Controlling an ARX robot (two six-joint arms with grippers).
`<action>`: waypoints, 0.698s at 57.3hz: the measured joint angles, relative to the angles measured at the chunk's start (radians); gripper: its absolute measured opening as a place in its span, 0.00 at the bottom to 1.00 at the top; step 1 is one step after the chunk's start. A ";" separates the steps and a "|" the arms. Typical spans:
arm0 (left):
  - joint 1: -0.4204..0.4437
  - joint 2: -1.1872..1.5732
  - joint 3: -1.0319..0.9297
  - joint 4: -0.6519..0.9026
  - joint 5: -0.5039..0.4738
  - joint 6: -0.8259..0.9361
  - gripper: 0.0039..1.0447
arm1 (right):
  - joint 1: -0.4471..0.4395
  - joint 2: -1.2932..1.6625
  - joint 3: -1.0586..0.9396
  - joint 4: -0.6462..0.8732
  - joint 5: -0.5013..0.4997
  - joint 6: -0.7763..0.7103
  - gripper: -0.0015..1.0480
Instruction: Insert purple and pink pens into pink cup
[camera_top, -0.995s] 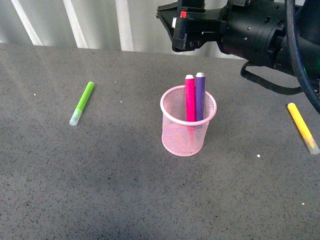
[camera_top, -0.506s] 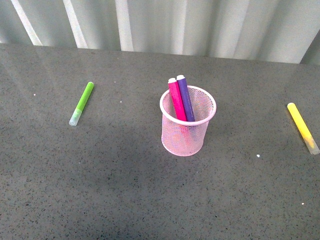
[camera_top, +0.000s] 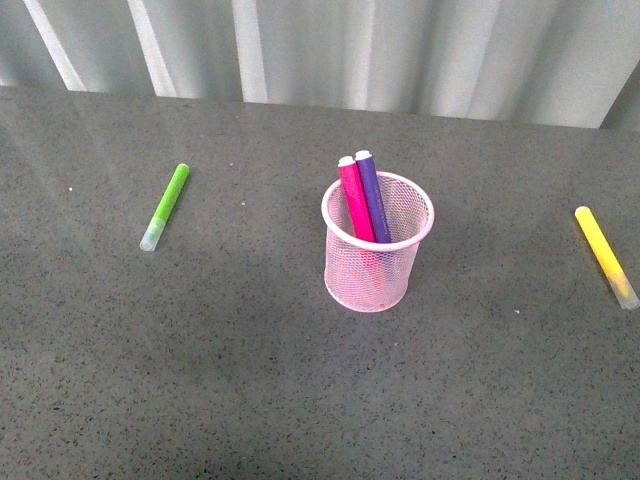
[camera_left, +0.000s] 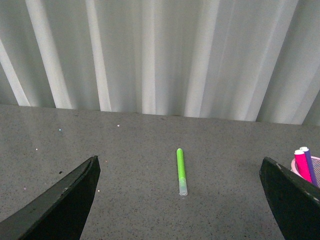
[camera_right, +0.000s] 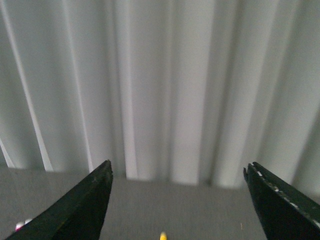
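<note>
The pink mesh cup (camera_top: 370, 270) stands upright at the middle of the grey table. The magenta-pink pen (camera_top: 355, 200) and the purple pen (camera_top: 372, 196) stand inside it side by side, leaning left, tops above the rim. Neither arm shows in the front view. My left gripper (camera_left: 180, 200) is open and empty, with the cup's rim (camera_left: 295, 167) and both pens (camera_left: 305, 165) at the edge of its view. My right gripper (camera_right: 177, 200) is open and empty, facing the curtain.
A lime-green marker (camera_top: 165, 205) lies on the table left of the cup; it also shows in the left wrist view (camera_left: 181, 171). A yellow marker (camera_top: 605, 255) lies at the right edge, its tip in the right wrist view (camera_right: 163, 236). A pale curtain (camera_top: 330, 45) backs the table.
Earlier my right arm hung above the cup at top right; it has left the front view. The two pens tipped from upright to leaning left inside the cup.
</note>
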 joint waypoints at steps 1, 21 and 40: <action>0.000 0.000 0.000 0.000 0.000 0.000 0.94 | 0.005 -0.005 -0.010 -0.003 0.008 -0.002 0.65; 0.000 0.000 0.000 0.000 0.000 0.000 0.94 | 0.229 -0.225 -0.204 -0.061 0.248 -0.008 0.03; 0.000 0.000 0.000 0.000 0.000 0.000 0.94 | 0.362 -0.284 -0.275 -0.048 0.360 -0.008 0.03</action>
